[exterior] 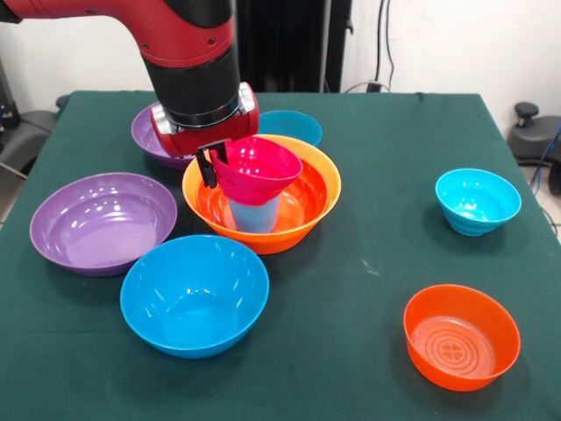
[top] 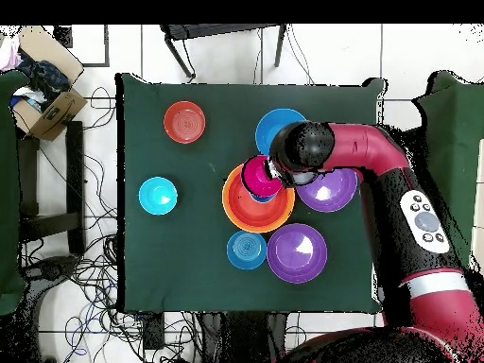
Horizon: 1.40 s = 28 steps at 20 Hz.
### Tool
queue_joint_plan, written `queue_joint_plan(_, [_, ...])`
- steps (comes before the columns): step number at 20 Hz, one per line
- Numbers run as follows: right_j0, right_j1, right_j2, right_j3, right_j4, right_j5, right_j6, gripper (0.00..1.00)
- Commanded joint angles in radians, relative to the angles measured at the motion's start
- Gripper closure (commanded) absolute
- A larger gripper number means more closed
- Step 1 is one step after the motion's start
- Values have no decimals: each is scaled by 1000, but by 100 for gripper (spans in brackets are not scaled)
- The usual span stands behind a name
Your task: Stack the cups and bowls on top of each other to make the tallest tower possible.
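Observation:
The large orange bowl [exterior: 294, 230] sits mid-table; it also shows in the overhead view [top: 236, 214]. A light blue cup [exterior: 256, 216] stands upright inside it. A magenta bowl [exterior: 261, 167] rests tilted on top of the cup and shows in the overhead view [top: 261, 176]. My gripper [exterior: 213, 169] hangs at the magenta bowl's left rim, shut on that rim, with one dark finger [exterior: 208, 168] outside it. In the overhead view the gripper [top: 274, 171] is mostly hidden under the arm's black wrist.
A purple bowl [exterior: 103, 220] and a blue bowl [exterior: 195, 294] lie close to the left and front of the orange bowl. Behind it are a second purple bowl [exterior: 147, 132] and a cyan bowl [exterior: 294, 124]. A cyan bowl [exterior: 478, 200] and a red-orange bowl [exterior: 462, 335] sit at the right.

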Motion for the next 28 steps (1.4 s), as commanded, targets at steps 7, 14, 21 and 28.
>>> queue_joint_plan(7, [4, 30, 22, 28, -46, 56, -240, 100])
queue_joint_plan(14, [-2, 33, 15, 43, -47, 68, -243, 100])
queue_joint_plan(21, [-20, 20, 39, 89, -61, -28, -244, 100])
queue_joint_plan(28, [-21, 30, 69, 86, -103, -117, -254, 100])
